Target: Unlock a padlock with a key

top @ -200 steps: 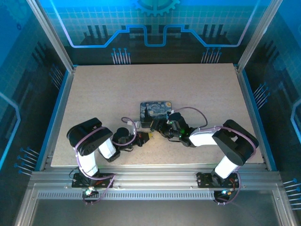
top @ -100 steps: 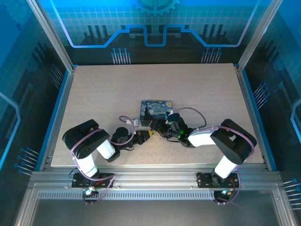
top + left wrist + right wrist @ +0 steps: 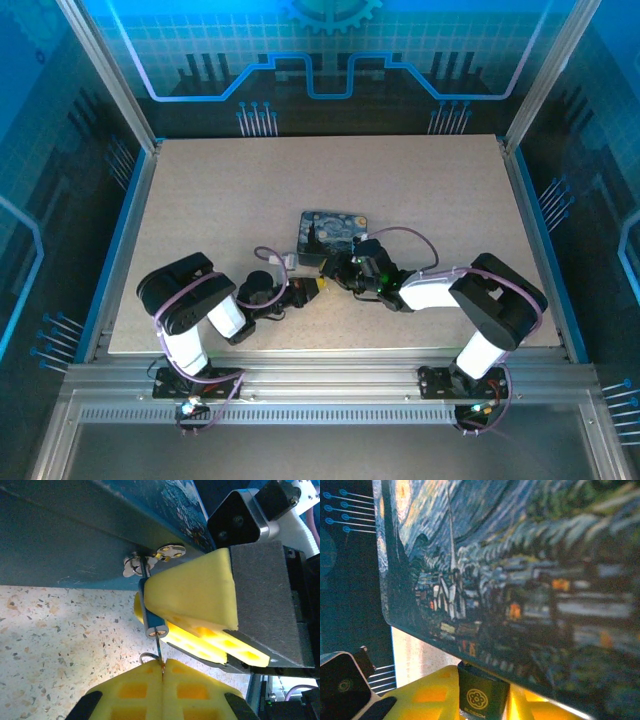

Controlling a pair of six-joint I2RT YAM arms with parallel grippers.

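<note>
In the left wrist view my left gripper (image 3: 164, 667) is shut on the key (image 3: 158, 647), a thin dark sliver with a small wire ring beside it. The key's tip reaches the round bottom end of the padlock (image 3: 148, 611), a small blue-sided body. The padlock's shackle passes through the metal hasp (image 3: 150, 560) on the tin's edge. My right gripper (image 3: 482, 702) is shut on the padlock (image 3: 482, 696), whose dark face bears a flower logo. From above, both grippers meet tip to tip, left gripper (image 3: 312, 288) and right gripper (image 3: 337, 272), just in front of the tin.
The dark tin (image 3: 333, 228) printed with a swirly night sky lies mid-table, directly behind the grippers. Its side wall (image 3: 75, 535) looms close over the left fingers. The speckled tabletop (image 3: 400, 180) stretches beyond it, bounded by a blue-lit frame.
The left arm has shifted slightly, its gripper staying beside the right gripper. Both grippers keep their hold by the tin's near edge.
</note>
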